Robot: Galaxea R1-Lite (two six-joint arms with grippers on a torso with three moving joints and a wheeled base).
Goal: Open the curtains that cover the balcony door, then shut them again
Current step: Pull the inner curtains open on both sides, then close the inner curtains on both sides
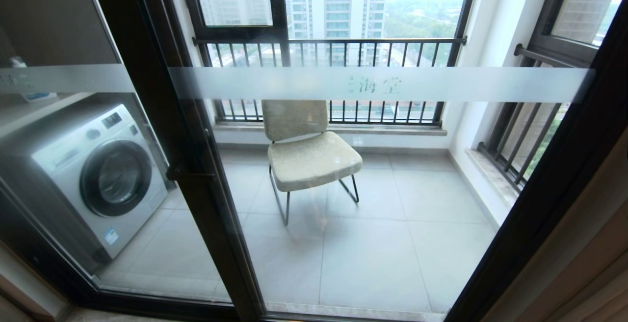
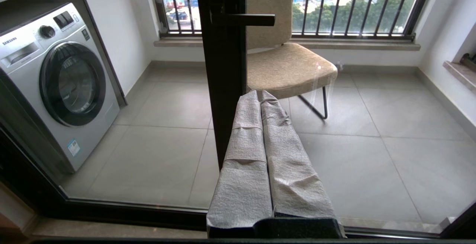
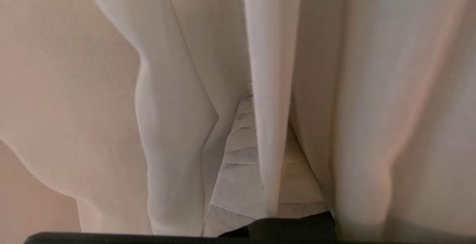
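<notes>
The balcony door (image 1: 196, 174) stands uncovered across the head view, with dark frames, a frosted band (image 1: 441, 84) and a black handle (image 1: 189, 172). The curtains (image 1: 588, 263) are bunched at the right edge of that view. My right gripper (image 3: 256, 100) is deep in the curtains' folds, shut on a white sheer fold (image 3: 271, 87) that runs between its padded fingers (image 3: 238, 154). Beige heavy fabric (image 3: 55, 87) hangs beside it. My left gripper (image 2: 260, 93) is shut and empty, parked low in front of the door's middle post (image 2: 223, 87). Neither arm shows in the head view.
Behind the glass a washing machine (image 1: 98, 174) stands at the left and a beige chair (image 1: 309, 155) in the middle of the tiled balcony floor (image 1: 382, 253). A barred window (image 1: 333, 52) lies farther back. The door's bottom track (image 2: 111, 214) runs close below my left gripper.
</notes>
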